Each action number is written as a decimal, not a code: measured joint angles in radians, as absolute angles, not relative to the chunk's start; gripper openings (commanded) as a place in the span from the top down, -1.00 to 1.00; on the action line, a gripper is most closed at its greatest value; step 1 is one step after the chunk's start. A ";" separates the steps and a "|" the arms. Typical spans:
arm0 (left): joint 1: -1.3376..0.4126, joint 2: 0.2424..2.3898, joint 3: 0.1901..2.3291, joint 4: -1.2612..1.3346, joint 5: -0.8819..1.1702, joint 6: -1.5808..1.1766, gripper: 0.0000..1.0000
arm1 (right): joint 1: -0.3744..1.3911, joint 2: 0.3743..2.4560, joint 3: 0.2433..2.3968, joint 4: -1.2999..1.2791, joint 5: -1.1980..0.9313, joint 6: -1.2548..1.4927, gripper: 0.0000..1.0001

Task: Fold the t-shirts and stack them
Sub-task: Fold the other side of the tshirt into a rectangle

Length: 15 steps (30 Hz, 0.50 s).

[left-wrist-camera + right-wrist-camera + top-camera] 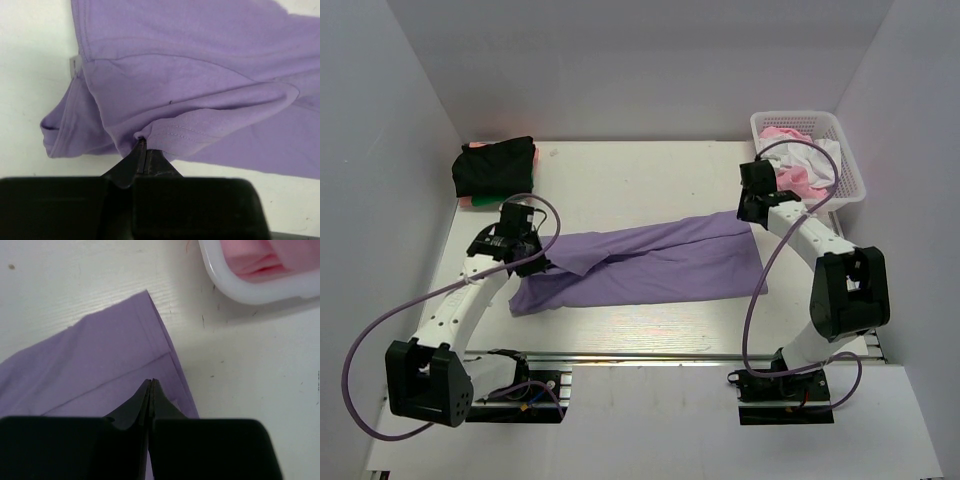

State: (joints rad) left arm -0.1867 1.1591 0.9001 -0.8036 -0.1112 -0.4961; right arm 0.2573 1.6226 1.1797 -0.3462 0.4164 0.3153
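**Purple shirt pinched at its left end**

The purple shirt [650, 265] lies stretched across the middle of the white table [640, 175], between the two arms, partly folded along its length. The left claw [532, 262] is at the shirt's left end. In the left wrist view its fingers [141, 155] are clenched on a bunched fold of the cloth, beside a stitched sleeve hem. A small white label [75, 65] shows at the neck.

The right claw [748, 215] is at the shirt's far right corner. In the right wrist view its tips [151, 382] are pressed together with no gap, above the cloth just inside the shirt's folded edge.

A folded black shirt [495, 165] sits in the table's far left corner, with pink and green cloth [470, 202] showing under it. The white basket [790, 118] stands at the far right, near the right claw, with pink [800, 180] and white cloth inside.
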 measured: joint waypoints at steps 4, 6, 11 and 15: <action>-0.187 1.154 0.849 -0.836 -0.093 -0.513 -0.25 | 0.257 1.611 1.138 -0.366 0.407 0.335 1.00; -0.187 1.163 0.836 -0.870 -0.091 -0.521 -0.88 | 0.257 1.614 1.134 -0.379 0.405 0.342 1.00; -0.187 1.171 0.833 -0.923 -0.095 -0.538 -1.00 | 0.257 1.642 1.135 -0.392 0.405 0.371 0.79; -0.187 1.171 0.834 -0.919 -0.094 -0.535 -1.00 | 0.253 1.676 1.136 -0.390 0.394 0.390 0.61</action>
State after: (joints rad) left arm -0.1871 1.1706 0.8345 -0.9192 -0.0940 -0.5346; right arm 0.2535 1.6756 1.1362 -0.3904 0.3939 0.3904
